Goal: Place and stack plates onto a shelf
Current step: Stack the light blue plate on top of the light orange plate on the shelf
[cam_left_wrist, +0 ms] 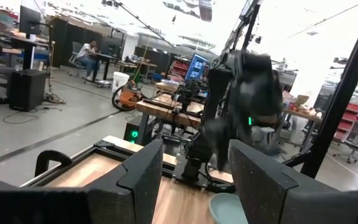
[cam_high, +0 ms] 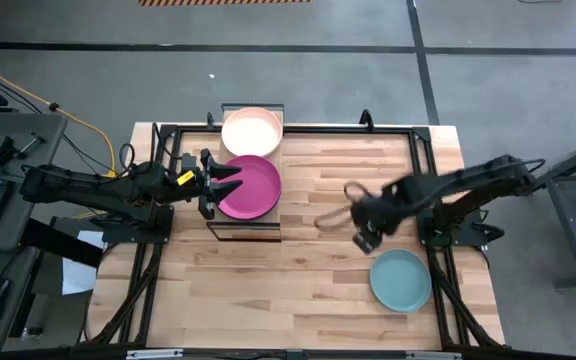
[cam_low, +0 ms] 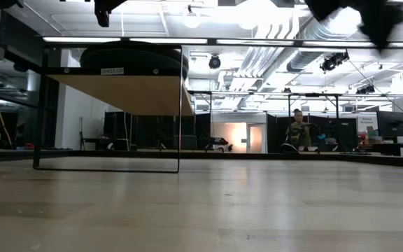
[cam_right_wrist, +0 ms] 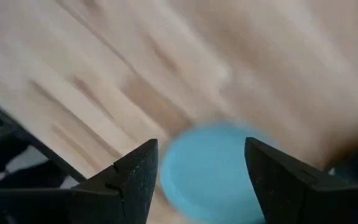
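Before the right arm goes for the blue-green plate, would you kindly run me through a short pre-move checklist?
1. Right end effector open: ok, fingers spread.
2. Blue-green plate free on the tabletop, nothing on it: ok.
3. Right end effector lined up over that plate: not ok yet, it is still moving fast, short of the plate.
4. Room on the shelf: pink plate and peach plate already fill it, so stacking is needed: ok.
5. Left end effector clear of the shelf: not ok, its open fingers sit at the pink plate's edge.

A small white label (cam_low: 112,71) sits on the shelf (cam_low: 128,91) edge, its print too small to read.
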Motion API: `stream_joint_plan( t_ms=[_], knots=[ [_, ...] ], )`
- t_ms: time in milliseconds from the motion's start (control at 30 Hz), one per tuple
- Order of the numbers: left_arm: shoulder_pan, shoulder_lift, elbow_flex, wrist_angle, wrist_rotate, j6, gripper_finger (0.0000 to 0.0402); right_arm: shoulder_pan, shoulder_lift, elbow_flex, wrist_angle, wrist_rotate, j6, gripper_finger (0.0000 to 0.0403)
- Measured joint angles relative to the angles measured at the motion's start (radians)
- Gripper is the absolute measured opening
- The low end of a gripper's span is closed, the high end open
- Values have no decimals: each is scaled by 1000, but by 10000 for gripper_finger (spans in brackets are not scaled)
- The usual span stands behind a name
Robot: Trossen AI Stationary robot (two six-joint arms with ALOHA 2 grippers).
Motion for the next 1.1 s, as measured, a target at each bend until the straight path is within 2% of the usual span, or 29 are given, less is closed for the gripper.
stream_joint_plan(
  t_ms=[100,233,333,400,500,633,1000,1100],
  knots=[
    [0,0,0,0,0,0,175,83,0,-172,68,-101,183,222],
    [0,0,0,0,0,0,175,186,1,-367,236,-201,342,222],
    [0,0,0,0,0,0,175,251,1,-447,430,-301,471,222],
    [0,0,0,0,0,0,175,287,1,-472,552,-330,589,222],
    [0,0,0,0,0,0,175,331,1,-493,683,-292,743,222],
    [0,0,0,-1,-4,9,175,375,30,-486,705,-223,855,222],
    [0,0,0,-5,-33,35,175,408,211,-484,765,-227,862,221],
    [0,0,0,-10,-33,36,175,409,240,-484,765,-211,847,210]
  ],
)
